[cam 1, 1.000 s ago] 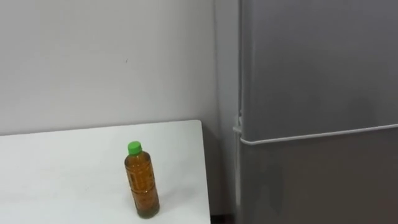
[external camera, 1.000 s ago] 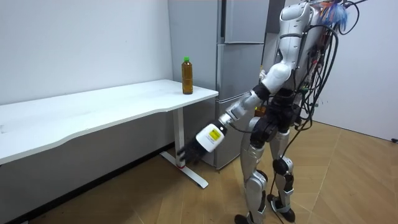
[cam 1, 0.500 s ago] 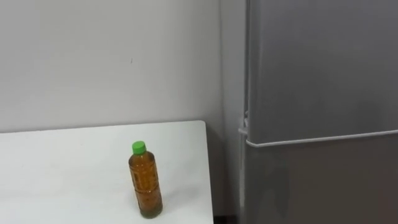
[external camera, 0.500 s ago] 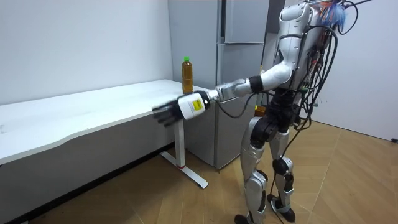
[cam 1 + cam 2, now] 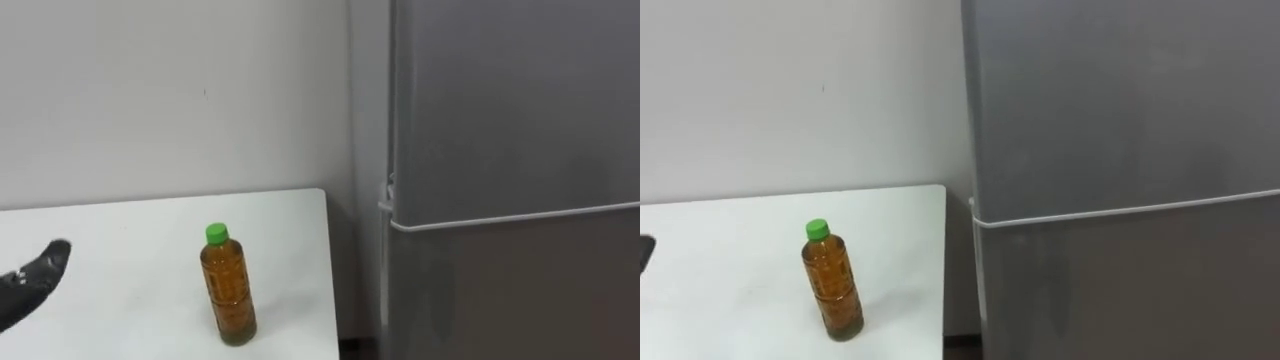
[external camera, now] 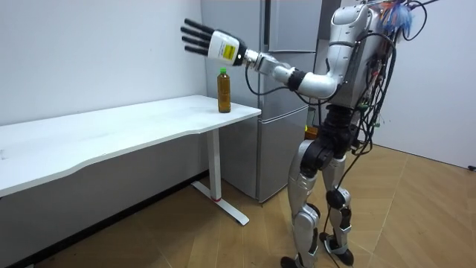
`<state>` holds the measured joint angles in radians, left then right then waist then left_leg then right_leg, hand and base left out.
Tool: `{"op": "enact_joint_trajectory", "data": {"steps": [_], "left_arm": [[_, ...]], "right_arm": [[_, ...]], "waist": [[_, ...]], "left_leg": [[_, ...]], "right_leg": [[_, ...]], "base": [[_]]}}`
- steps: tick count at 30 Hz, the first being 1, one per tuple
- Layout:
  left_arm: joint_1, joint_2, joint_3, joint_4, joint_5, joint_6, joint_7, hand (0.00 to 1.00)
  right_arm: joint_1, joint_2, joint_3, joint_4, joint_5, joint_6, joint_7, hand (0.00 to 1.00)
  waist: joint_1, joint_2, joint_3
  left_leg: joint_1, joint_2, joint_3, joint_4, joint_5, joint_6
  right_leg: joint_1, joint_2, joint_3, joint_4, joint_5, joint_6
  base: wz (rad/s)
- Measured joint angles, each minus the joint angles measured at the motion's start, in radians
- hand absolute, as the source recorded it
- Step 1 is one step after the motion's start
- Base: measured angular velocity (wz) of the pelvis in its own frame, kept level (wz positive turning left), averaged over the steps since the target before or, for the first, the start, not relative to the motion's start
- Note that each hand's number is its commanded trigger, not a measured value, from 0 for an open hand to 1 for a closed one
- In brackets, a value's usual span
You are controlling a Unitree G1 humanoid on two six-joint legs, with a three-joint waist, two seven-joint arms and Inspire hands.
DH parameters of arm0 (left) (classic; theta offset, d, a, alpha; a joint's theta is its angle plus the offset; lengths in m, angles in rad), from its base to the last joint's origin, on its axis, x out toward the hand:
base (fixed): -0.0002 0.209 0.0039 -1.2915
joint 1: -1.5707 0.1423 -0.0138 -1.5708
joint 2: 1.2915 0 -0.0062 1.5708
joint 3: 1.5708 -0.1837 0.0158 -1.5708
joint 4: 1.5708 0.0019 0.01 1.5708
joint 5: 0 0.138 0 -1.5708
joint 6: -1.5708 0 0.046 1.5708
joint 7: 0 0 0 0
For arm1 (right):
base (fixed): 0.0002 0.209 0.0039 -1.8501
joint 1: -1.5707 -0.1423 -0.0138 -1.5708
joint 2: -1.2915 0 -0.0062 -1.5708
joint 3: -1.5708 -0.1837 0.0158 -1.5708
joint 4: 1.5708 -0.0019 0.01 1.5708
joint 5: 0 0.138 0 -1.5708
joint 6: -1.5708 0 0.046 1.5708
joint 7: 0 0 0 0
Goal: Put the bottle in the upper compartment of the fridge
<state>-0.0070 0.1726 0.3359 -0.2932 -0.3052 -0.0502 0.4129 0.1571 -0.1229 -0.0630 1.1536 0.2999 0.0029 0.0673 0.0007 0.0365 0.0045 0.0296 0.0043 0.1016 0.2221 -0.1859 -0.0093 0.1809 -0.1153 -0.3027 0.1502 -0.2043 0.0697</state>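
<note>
A clear bottle (image 5: 227,288) of brown drink with a green cap stands upright near the right end of the white table (image 5: 120,250). In the room view the bottle (image 6: 223,91) sits at the table corner nearest the fridge. My left hand (image 6: 204,39) is raised above and beyond it, fingers straight and spread, holding nothing. Its dark fingertips (image 5: 35,275) enter the left eye view at the lower left, well apart from the bottle. The grey fridge (image 5: 500,120) stands right of the table, all three doors shut.
A pale seam (image 5: 510,218) divides the fridge's upper door from the middle one. A narrow gap separates the table's right edge from the fridge side. A plain light wall (image 5: 170,90) runs behind the table. I stand before the fridge (image 6: 286,97) on a wooden floor.
My left arm has swung up from low beside the table leg to above the tabletop, so the hand now hangs high near the bottle. The bottle has stayed put.
</note>
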Motion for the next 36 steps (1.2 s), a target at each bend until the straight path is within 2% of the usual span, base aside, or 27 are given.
{"op": "enact_joint_trajectory", "data": {"steps": [3,5,8,10,15,25,33,36], "left_arm": [[-0.053,0.000,-0.027,0.000,0.000,0.002,-0.042,0.00],[-0.066,0.000,-0.029,0.000,0.000,0.012,-0.073,0.00],[-0.084,0.000,-0.073,-0.008,-0.020,0.038,-0.117,0.00],[-0.085,-0.001,-0.114,-0.046,-0.018,0.071,-0.162,0.00],[-0.119,-0.002,-0.189,-0.083,-0.012,0.116,-0.245,0.00],[-0.234,-0.030,-0.265,-0.104,-0.019,0.163,-0.406,0.00],[-0.258,-0.037,-0.325,-0.123,-0.020,0.174,-0.485,0.00],[-0.258,-0.037,-0.350,-0.117,-0.019,0.178,-0.513,0.00]], "right_arm": [[-0.004,0.000,0.000,0.004,-0.002,0.001,0.001,0.00],[-0.007,0.001,0.000,0.004,-0.004,0.005,0.001,0.00],[-0.016,0.001,0.003,0.003,-0.005,0.015,0.001,0.00],[-0.022,0.002,0.003,-0.015,-0.026,0.022,0.000,0.00],[-0.021,0.001,0.013,-0.027,-0.034,0.022,-0.002,0.00],[-0.025,-0.002,0.041,-0.023,-0.028,0.031,-0.002,0.00],[-0.040,-0.001,0.042,-0.021,-0.012,0.042,0.000,0.00],[-0.040,-0.001,0.042,-0.020,-0.007,0.042,-0.001,0.00]], "waist": [[-0.015,-0.001,0.0038],[-0.029,-0.001,0.0034],[-0.049,-0.004,0.0052],[-0.055,-0.004,0.0024],[-0.077,0.005,-0.0025],[-0.090,0.009,-0.0035],[-0.123,0.014,-0.0057],[-0.135,0.014,-0.0016]], "left_leg": [[0.001,0.000,0.000,-0.001,0.000,0.000],[0.004,0.000,0.001,-0.001,0.000,0.000],[0.000,0.000,0.003,0.000,0.000,0.000],[-0.013,0.000,0.003,0.001,0.000,0.000],[-0.017,0.000,0.004,0.005,0.000,0.001],[-0.007,0.002,0.016,0.000,0.001,0.001],[0.001,0.002,0.024,-0.001,0.001,0.001],[0.002,0.002,0.028,0.000,0.001,0.001]], "right_leg": [[0.008,0.000,0.000,0.000,0.000,0.000],[0.009,0.000,0.000,0.000,0.000,0.000],[0.008,-0.001,0.000,0.000,0.000,0.000],[-0.007,0.000,0.001,0.000,0.000,0.000],[-0.010,-0.001,0.001,0.000,0.000,0.000],[-0.007,-0.001,0.005,0.000,0.000,0.000],[-0.005,-0.001,0.024,0.000,0.000,0.000],[-0.006,-0.002,0.030,0.000,0.000,0.000]], "base": [[0.00],[0.00],[0.00],[0.00],[0.00],[-0.02],[-0.03],[-0.04]]}}
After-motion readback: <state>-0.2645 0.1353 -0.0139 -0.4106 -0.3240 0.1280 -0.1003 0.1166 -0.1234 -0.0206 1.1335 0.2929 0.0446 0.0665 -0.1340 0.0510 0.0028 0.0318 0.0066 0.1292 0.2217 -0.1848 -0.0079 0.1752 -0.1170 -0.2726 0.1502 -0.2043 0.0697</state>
